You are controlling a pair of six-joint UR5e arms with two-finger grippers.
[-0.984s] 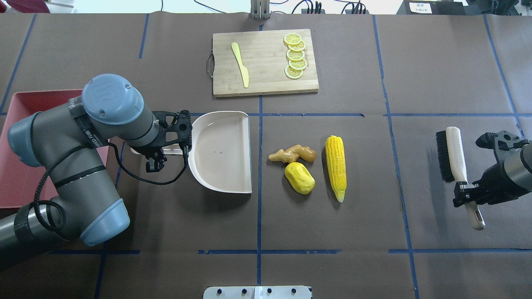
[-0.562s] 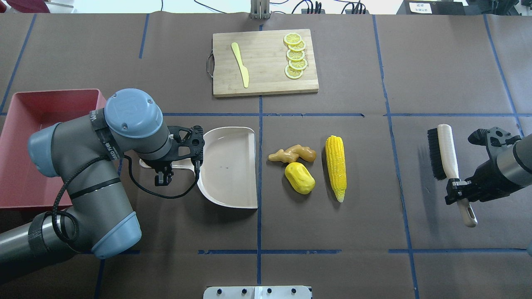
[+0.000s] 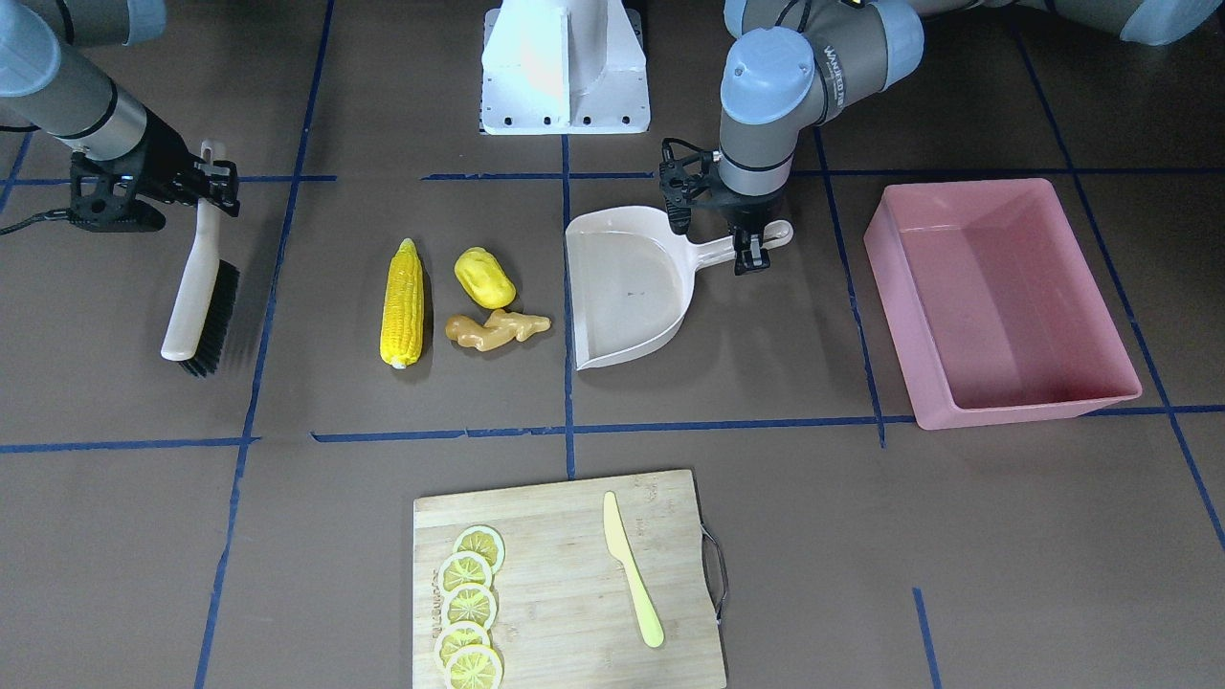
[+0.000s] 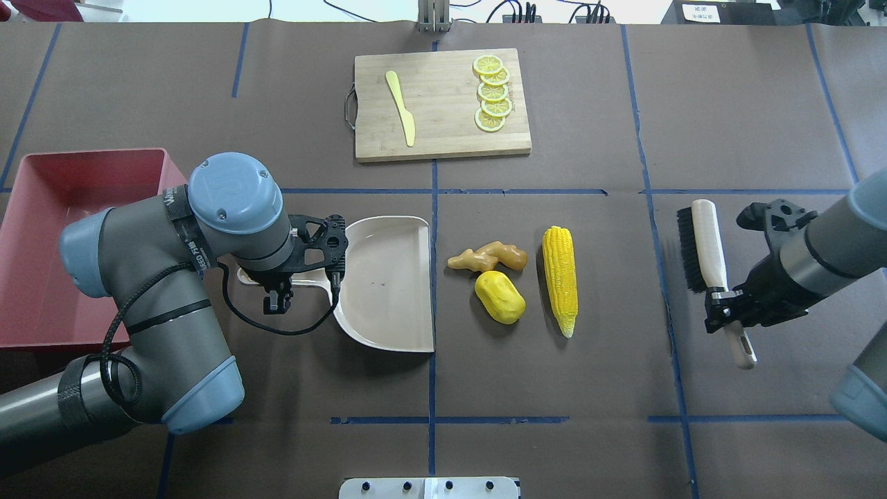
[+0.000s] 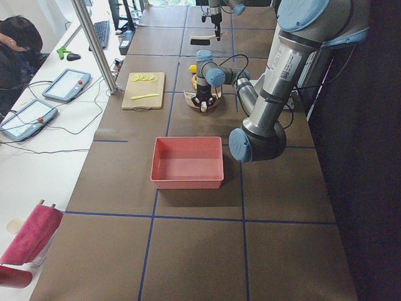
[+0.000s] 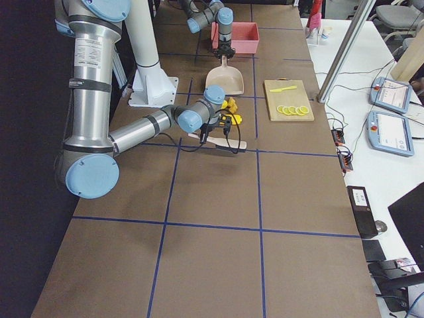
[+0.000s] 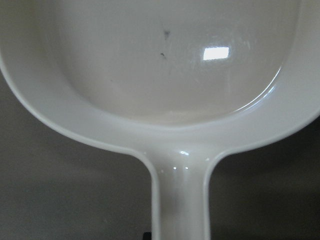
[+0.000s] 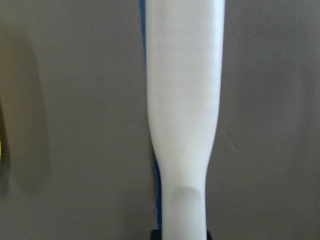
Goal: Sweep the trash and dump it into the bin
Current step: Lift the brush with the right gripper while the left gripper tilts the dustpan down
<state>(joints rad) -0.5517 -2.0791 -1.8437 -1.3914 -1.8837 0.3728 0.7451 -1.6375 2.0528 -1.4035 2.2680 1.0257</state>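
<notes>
Overhead exterior view, inspector asking: who holds what?

Assessor: The left gripper (image 4: 280,281) is clamped on the handle of the dustpan (image 4: 388,277). The right gripper (image 4: 724,308) is clamped on the handle of the brush (image 4: 701,235), bristles turned toward the trash.

Inspector: Location of the trash?

Assessor: Centre of frame, loose on the table and clustered: corn cob (image 4: 560,277), yellow oval piece (image 4: 499,296), ginger root (image 4: 488,256). The pan's open lip lies just left of the ginger, apart from it. The bin (image 4: 41,235) sits at the left edge.

Inspector: Your judgement on the step?

Assessor: Lining up for the sweep. The lip should press flat to the table; whether it touches now, I cannot tell. The brush should land right of the corn and pull left in one stroke, pan braced. The corn will likely roll, so take it broadside.

Inspector: Clearances?

Assessor: Open table between brush and corn, and below the cluster. The cutting board (image 4: 443,135) with lemon slices (image 4: 492,93) and knife (image 4: 400,107), upper centre, is well apart from the sweep line. The corn is nearly as long as the lip, so its ends could slip past the corners. The left arm overlaps the bin's right side in this view, so the dump swing needs care.
</notes>
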